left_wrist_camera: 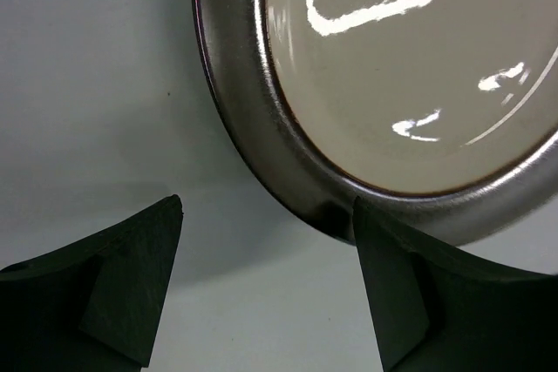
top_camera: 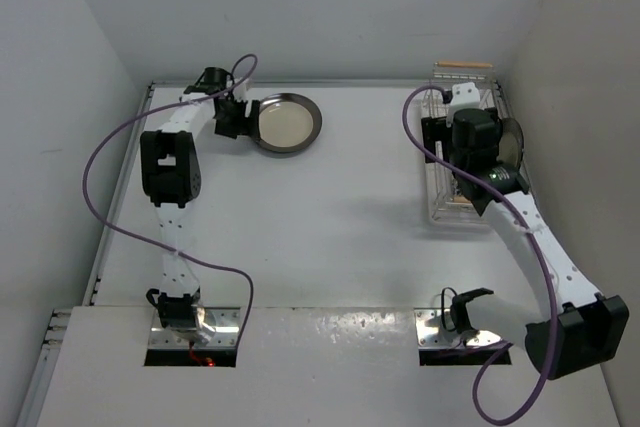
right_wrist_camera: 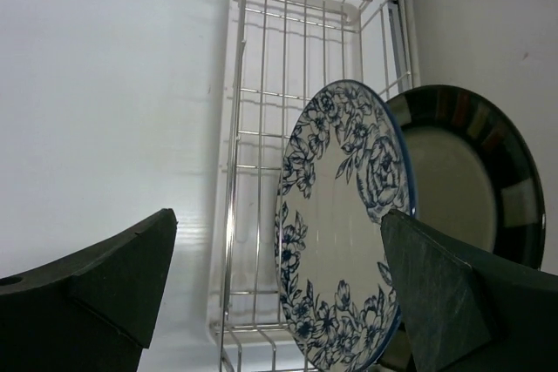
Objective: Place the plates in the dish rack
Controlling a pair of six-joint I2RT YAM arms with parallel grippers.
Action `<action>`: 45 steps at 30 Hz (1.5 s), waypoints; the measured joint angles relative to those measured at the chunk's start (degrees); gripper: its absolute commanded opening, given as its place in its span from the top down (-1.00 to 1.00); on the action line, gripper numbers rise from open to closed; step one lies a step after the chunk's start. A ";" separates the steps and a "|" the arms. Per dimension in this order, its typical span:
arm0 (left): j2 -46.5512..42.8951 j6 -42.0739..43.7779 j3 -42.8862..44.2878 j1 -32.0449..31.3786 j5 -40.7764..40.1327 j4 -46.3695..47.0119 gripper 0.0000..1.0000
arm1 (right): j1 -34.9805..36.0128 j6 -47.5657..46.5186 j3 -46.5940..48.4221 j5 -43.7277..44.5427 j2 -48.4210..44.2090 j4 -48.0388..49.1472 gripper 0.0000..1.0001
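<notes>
The dark-rimmed cream plate lies flat on the table at the back left. My left gripper is open at its left rim; in the left wrist view one finger is at the plate's rim, the other over bare table. The white wire dish rack stands at the back right. The blue-and-white plate and the blocked-rim plate stand on edge in it. My right gripper is open above the rack, the blue plate between its fingers, not gripped.
Side walls close in on the table left and right. The rack's wooden handle is at the back edge. Purple cables loop from both arms. The right arm covers most of the rack from above.
</notes>
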 measured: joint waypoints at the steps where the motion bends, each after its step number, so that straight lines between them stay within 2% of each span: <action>1: 1.05 -0.52 0.02 0.02 0.17 0.22 -0.63 | 0.37 0.00 -0.57 0.15 -0.24 0.02 -0.98; 4: 3.39 -2.16 1.49 0.24 2.60 1.36 -0.58 | 1.55 0.02 -1.86 1.09 -1.05 0.17 -0.98; 8: 5.86 -2.91 4.00 0.26 6.01 2.91 -0.23 | 2.95 0.02 -3.48 3.30 -2.38 0.83 -0.98; 9: 6.54 -2.97 4.57 0.26 7.26 3.32 -0.03 | 3.30 0.00 -3.61 3.72 -2.54 1.11 -0.98; 11: 7.67 -3.39 5.62 0.37 8.92 4.04 0.23 | 3.87 -0.09 -3.61 4.48 -2.54 1.75 -0.98; 12: 8.20 -4.09 5.99 0.61 10.54 4.46 0.53 | 4.22 -0.17 -3.61 4.79 -2.51 2.12 -0.98; 15: 9.46 -8.55 6.93 1.31 16.90 5.79 1.00 | 5.35 -0.85 -3.50 5.53 -1.84 3.28 -0.98; 19: 9.64 -9.88 6.56 1.29 25.29 3.54 1.00 | 7.45 -2.19 -2.19 5.88 1.09 3.43 -0.98; 22: 9.18 -8.76 3.91 1.33 27.52 3.67 1.00 | 9.16 -2.73 -1.31 3.58 3.34 3.17 -0.98; 24: 7.85 -7.10 0.44 1.40 28.98 3.61 1.00 | 9.42 -2.36 -0.55 -2.93 5.16 2.38 -0.98; 26: 4.50 -4.33 -4.42 1.22 29.57 2.69 1.00 | 9.31 -1.14 0.57 -13.09 8.09 1.42 -0.98; 31: -10.32 7.30 -16.44 -1.79 27.34 0.52 1.00 | 9.66 6.16 1.73 -31.08 17.55 3.58 -0.93; 36: -24.50 17.18 -21.20 -7.50 26.56 -0.55 1.00 | 10.14 14.53 -1.51 -40.50 22.82 11.23 -0.88; 42: -28.55 23.32 -21.38 -13.09 28.79 -5.66 1.00 | 10.73 21.66 -3.23 -44.39 26.38 20.65 -0.83; 43: -28.55 24.35 -21.40 -13.99 29.07 -7.17 1.00 | 10.88 22.71 -4.07 -44.74 26.75 22.34 -0.79; 45: -28.55 26.25 -21.42 -15.82 29.22 -10.19 1.00 | 11.15 24.33 -5.68 -45.18 26.84 25.33 -0.52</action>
